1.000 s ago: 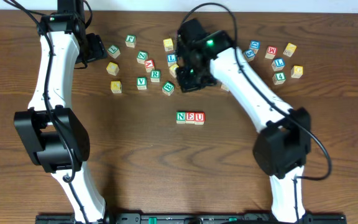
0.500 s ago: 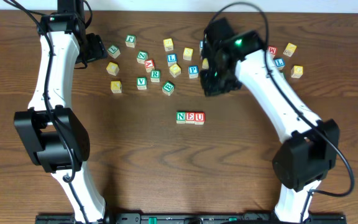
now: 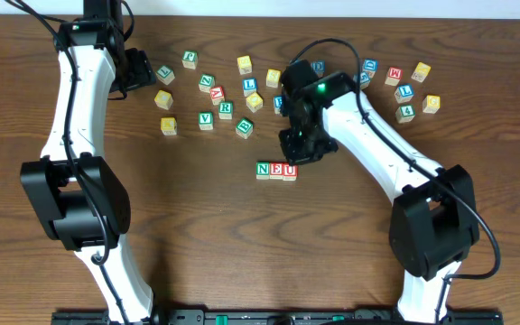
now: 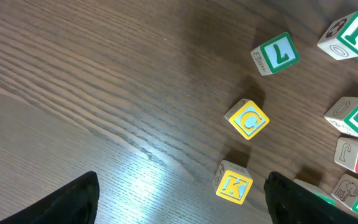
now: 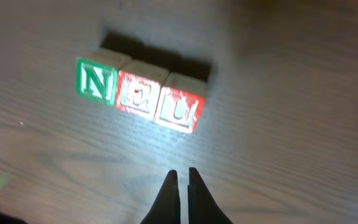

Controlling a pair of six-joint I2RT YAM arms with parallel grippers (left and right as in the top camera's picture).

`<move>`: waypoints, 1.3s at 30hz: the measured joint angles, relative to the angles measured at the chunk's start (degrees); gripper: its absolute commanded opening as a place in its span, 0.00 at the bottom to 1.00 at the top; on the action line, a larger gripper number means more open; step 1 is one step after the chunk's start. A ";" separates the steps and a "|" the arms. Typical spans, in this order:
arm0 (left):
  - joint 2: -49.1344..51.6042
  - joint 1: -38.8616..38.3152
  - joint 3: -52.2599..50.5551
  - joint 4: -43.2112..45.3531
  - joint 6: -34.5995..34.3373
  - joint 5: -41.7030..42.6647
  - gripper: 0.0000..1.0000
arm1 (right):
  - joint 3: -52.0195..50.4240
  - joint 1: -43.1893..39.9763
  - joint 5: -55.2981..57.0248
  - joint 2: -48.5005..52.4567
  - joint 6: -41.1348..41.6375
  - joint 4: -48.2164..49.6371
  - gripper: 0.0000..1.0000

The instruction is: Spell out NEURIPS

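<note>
While your right pincer (image 5: pixel 181 182) hangs clenched, empty, near the light-wood N-E-U cube row (image 5: pixel 139 94), your left pincer (image 4: pixel 182 202) stands released. Yellow-faced wooden K cube (image 4: pixel 234 185) beneath it.

Right hand (image 5: pixel 183 175) swung from scattered cubes (image 3: pixel 226 108) toward NEU row (image 5: pixel 138 93); now poised near U end.

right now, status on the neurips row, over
Left gripper open above loose cubes. Right gripper shut, empty, hovering by the row. N, E, U placed, touching. Spot after U bare.
</note>
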 measured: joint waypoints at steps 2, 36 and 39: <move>0.00 0.00 0.00 0.00 0.00 0.00 0.84 | -1.20 0.66 0.24 0.00 0.39 0.13 0.01; 0.00 0.00 0.00 0.00 0.00 0.00 0.84 | -13.11 4.39 2.62 0.00 8.11 13.49 0.01; 0.00 0.00 0.00 0.00 0.00 0.00 0.84 | -13.18 4.39 2.62 0.00 8.28 13.51 0.01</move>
